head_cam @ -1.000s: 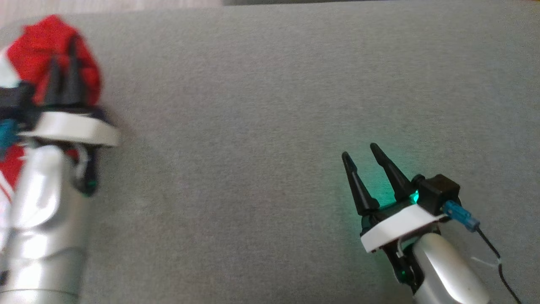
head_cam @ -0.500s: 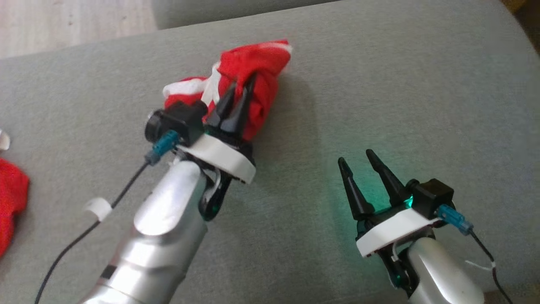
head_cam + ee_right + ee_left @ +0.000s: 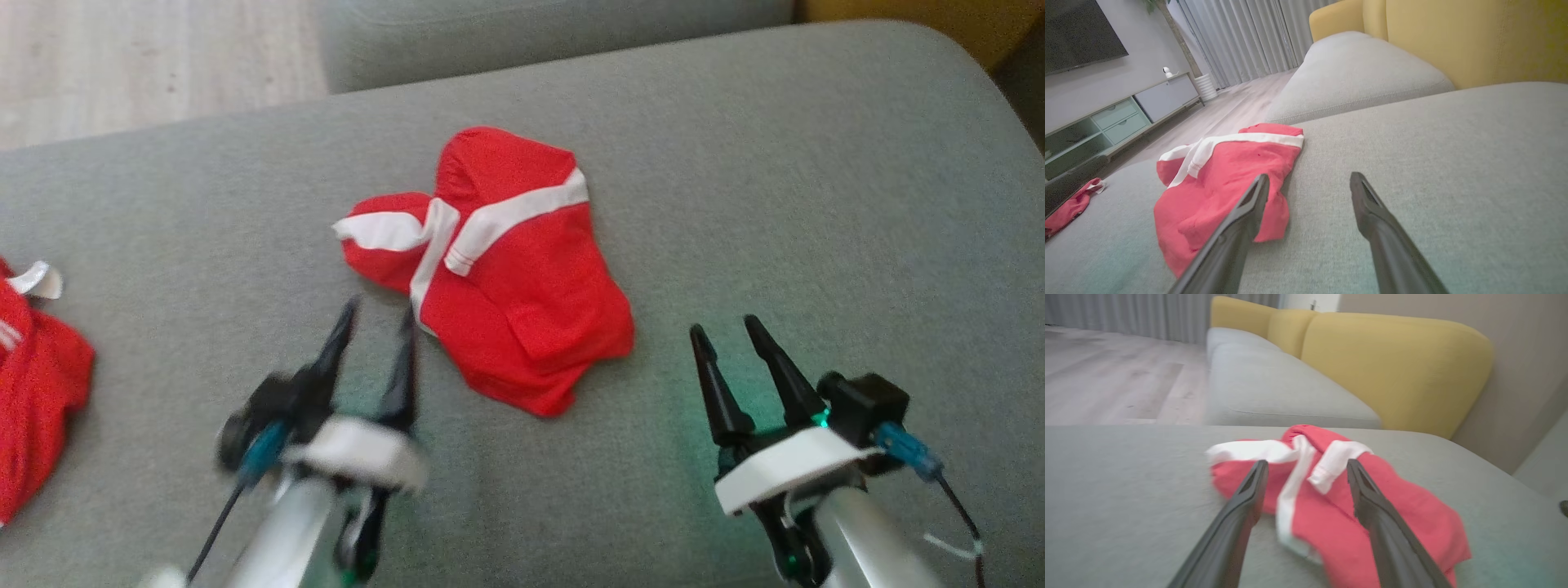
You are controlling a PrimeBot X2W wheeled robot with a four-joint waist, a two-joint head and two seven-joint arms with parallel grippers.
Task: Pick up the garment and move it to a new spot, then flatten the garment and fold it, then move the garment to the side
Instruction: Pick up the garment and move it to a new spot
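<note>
The garment (image 3: 506,278), red with white bands, lies crumpled on the grey cushion (image 3: 735,163) near its middle. It also lies ahead in the left wrist view (image 3: 1331,490) and in the right wrist view (image 3: 1216,179). My left gripper (image 3: 375,318) is open and blurred, just short of the garment's near left edge, with nothing between its fingers (image 3: 1241,506). My right gripper (image 3: 727,331) stands open to the garment's right, apart from it, with a green glow at its base.
A second red garment (image 3: 33,392) lies at the cushion's left edge. Beyond are another grey cushion (image 3: 531,33), a yellow sofa back (image 3: 1392,367) and wooden floor (image 3: 147,57). A TV cabinet (image 3: 1126,110) stands across the room.
My left gripper opened, let the garment fall onto the cushion's middle and drew back towards me. The head camera has shifted. The right gripper has stayed open.
</note>
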